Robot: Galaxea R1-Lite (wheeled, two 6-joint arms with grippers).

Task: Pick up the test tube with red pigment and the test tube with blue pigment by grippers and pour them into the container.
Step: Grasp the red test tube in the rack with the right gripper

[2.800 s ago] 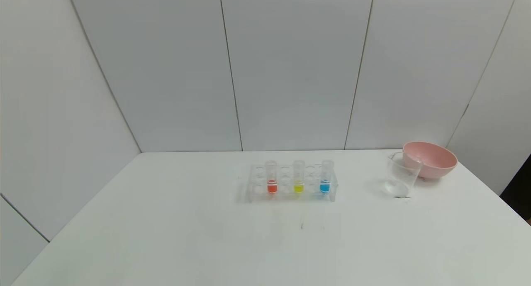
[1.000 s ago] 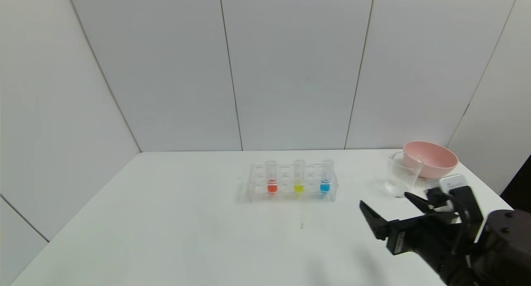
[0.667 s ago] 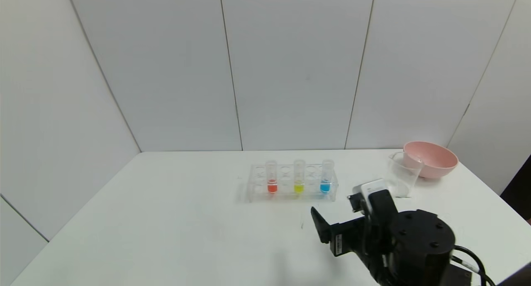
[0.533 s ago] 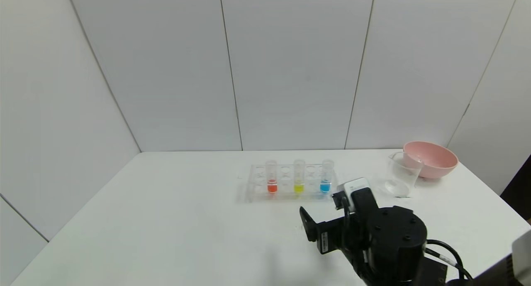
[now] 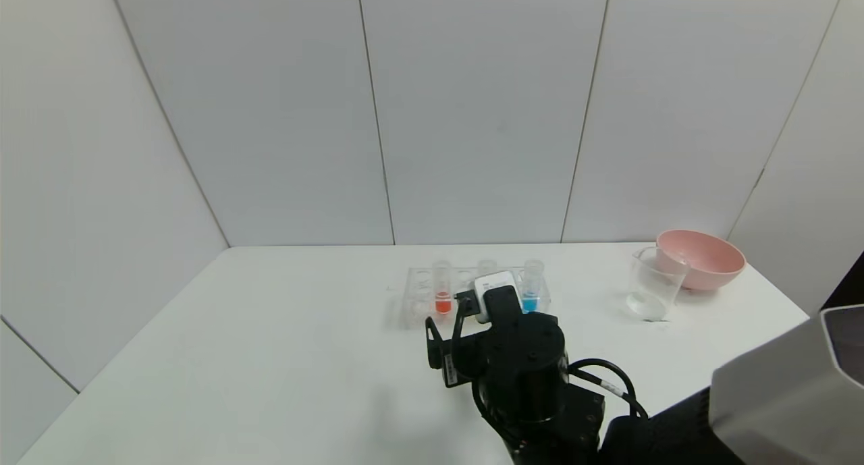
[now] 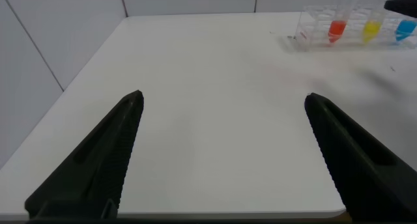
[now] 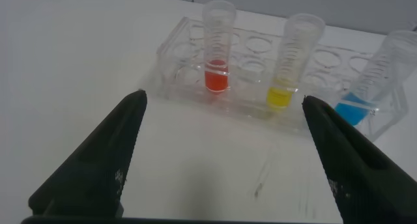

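Right wrist view: jaws standing spread wide, empty, facing the clear tube rack (image 7: pixel 273 87) from its near side. Standing upright in the rack: test tube with red pigment (image 7: pixel 217 48) at left, yellow tube (image 7: pixel 291 61) in the middle, test tube with blue pigment (image 7: pixel 368 81) at right. Right gripper (image 5: pixel 445 347) hovering just near of the rack. Left gripper (image 6: pixel 225 152) idling well apart at near left, jaws spread. Container (image 5: pixel 651 283) sitting far right, just beside the pink bowl (image 5: pixel 702 257).

Risks, judged: clipping the yellow tube, or dragging the light rack on an off-centre approach.

Hidden in the head view: yellow tube mostly behind the arm; fingertips hard to make out.
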